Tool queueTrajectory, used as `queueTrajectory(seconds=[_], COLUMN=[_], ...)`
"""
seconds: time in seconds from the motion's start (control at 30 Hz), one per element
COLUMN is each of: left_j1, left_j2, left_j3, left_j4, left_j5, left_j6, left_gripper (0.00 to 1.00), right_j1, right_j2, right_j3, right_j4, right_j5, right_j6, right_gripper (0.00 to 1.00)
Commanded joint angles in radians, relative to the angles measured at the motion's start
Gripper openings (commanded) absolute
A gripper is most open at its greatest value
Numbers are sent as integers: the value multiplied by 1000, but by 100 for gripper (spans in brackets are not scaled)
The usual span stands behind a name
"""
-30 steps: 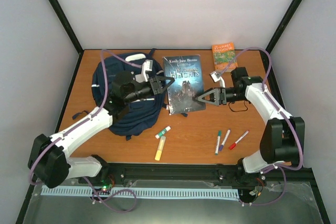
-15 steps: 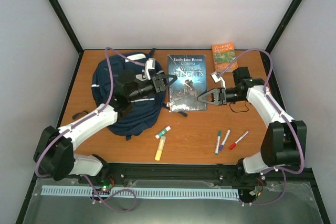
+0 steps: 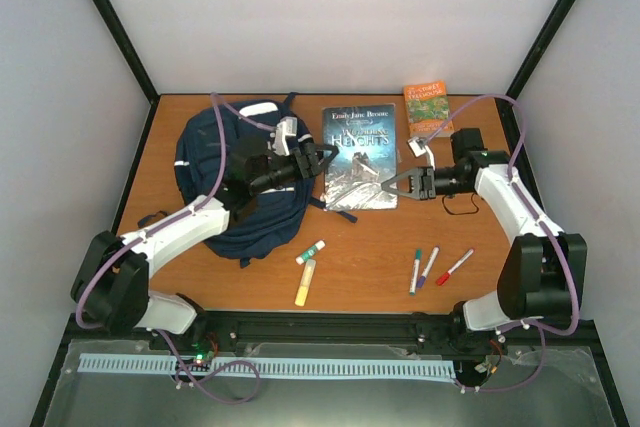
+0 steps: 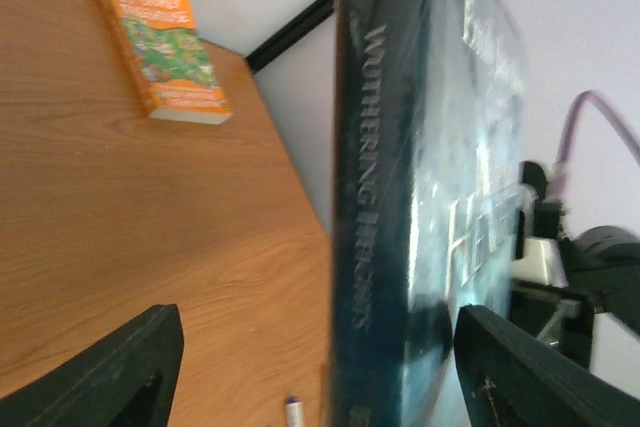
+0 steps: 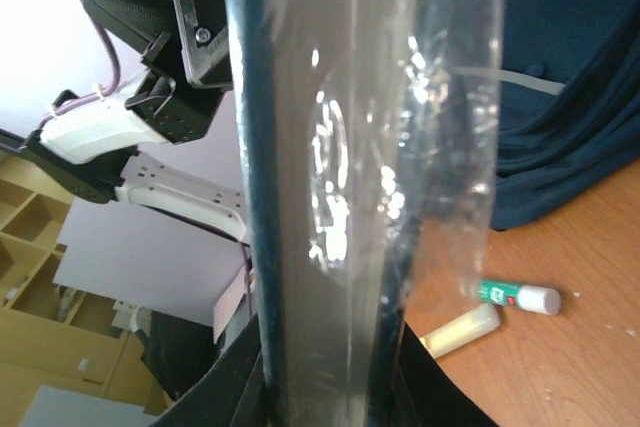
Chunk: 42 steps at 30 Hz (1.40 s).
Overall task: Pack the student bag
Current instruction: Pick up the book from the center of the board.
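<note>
Centre of the top view: right end effector (image 3: pixel 390 185) is pinched nearly closed on the right edge of the book (image 3: pixel 358 147). Left end effector (image 3: pixel 324 158) gapes wide, straddling the spine w/o contact. Student bag (image 3: pixel 215 172) lies at left-centre on the worktop (image 3: pixel 380 247). Step, prob.: passing the book from left to right end effector. Next needs left to hold the bag open; opening not visible.

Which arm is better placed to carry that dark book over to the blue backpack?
Right, probably. The right pincer is shut on the dark book; the left pincer stands open around its spine, not gripping.
</note>
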Motion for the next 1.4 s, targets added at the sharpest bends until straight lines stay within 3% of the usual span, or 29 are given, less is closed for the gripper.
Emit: queueTrajectory(seconds=[0.0,0.2,0.3,0.53,0.6,0.77,1.0,1.37], left_j1=[5,6,5,5,5,-11,-87,-124], left_j2=[-30,-45,-28,-37,-6,19,62,155], left_j3=[50,209,315,402,417,377,335,326], left_j4=[-214,-699,-969,-1259,-1334,-1369,-1356,-1372], left_j5=[-88,-343,-482,-697,-728,-749,-808,-902], left_j6=[118,288,374,551,597,680,741,704], left_gripper=[79,81,79,80,76,67,68,68], right_j1=[-26,-29,-29,-28,-28,-28,-26,27], right_j2=[-5,-74,-104,-137,-144,-115,-67,9], right_j3=[23,33,60,29,21,143,283,253], right_j4=[64,143,122,110,109,-35,-185,-210], right_j5=[5,464,616,660,692,824,1047,1222], right_j6=[-11,48,17,10,-1,-112,-234,-251], right_gripper=[3,3,3,3,3,3,3,3])
